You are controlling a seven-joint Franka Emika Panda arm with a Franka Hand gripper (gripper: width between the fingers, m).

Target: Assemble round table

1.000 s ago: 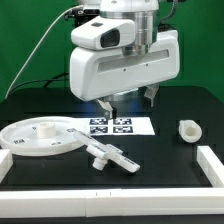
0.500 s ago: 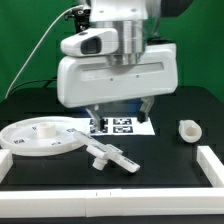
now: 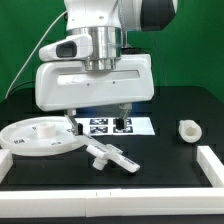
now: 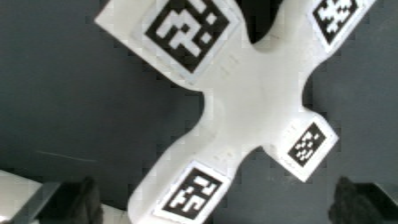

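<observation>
The white flat base piece (image 3: 110, 156) lies on the black table in front of the marker board. In the wrist view it (image 4: 240, 100) shows as a cross shape with several black-white tags. The large rimmed round disc (image 3: 40, 137) lies flat at the exterior view's left. The short thick cylinder leg (image 3: 186, 131) lies on its side at the exterior view's right. My gripper (image 3: 98, 120) hangs open and empty above the table, just behind the base piece. In the wrist view its dark fingers straddle one arm of the base piece (image 4: 222, 205) without touching it.
The marker board (image 3: 115, 125) lies flat behind the base piece, partly hidden by my gripper. White border rails run along the right (image 3: 212, 165) and the front (image 3: 100, 203) of the table. A green backdrop stands behind.
My arm has moved toward the exterior view's left and lower. It has gone from over the marker board to over the base piece. The parts have not moved.
</observation>
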